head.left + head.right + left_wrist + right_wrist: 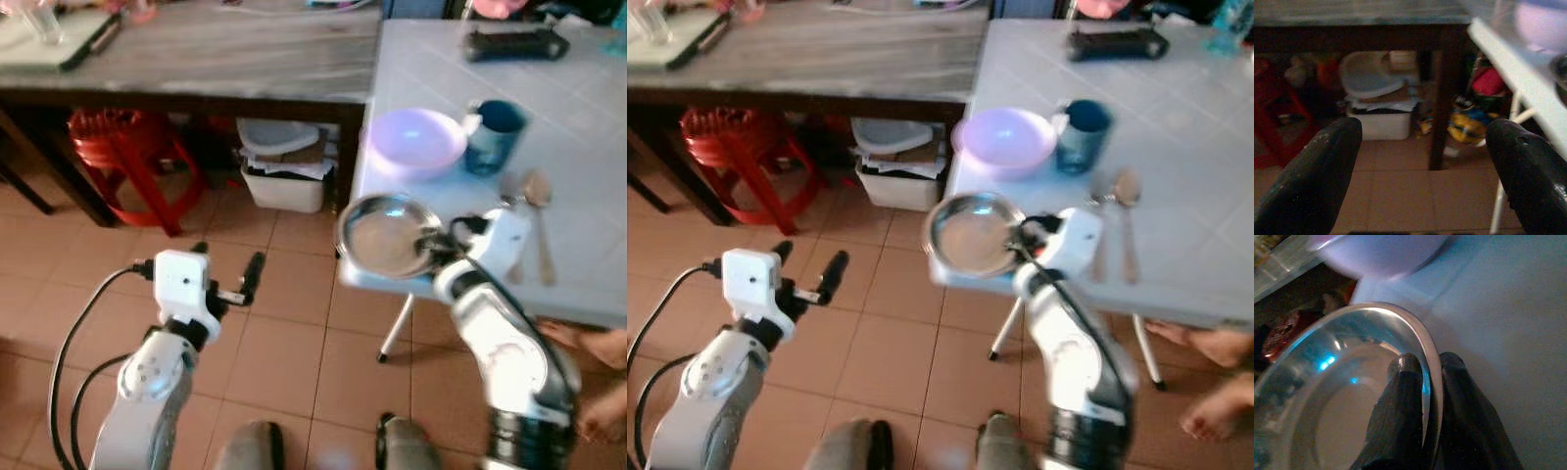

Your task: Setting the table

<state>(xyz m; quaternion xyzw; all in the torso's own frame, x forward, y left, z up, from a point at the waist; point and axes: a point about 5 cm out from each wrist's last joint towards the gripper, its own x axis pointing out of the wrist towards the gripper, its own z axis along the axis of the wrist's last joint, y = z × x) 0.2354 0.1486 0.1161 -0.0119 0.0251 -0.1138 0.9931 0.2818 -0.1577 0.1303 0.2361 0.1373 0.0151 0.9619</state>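
My right hand [1422,382] is pinching the rim of a shiny metal plate [387,235]. One black finger is inside the rim and one is outside, and they squeeze it tight. The plate is held above the near corner of the white counter [578,147], and part of it sticks out past the edge. Just behind the plate is a purple bowl [416,139]. A blue cup [493,132] stands right beside the bowl. Two spoons [534,196] lie on the counter near the cup, on the far side of my right arm.

My left hand [235,284] hangs over the brown tile floor [284,343], well apart from the counter. Its two fingers [1317,176] are spread wide and hold nothing.

A red stool [127,157] and a white bin [284,171] sit under a long grey counter [216,54] at the back.
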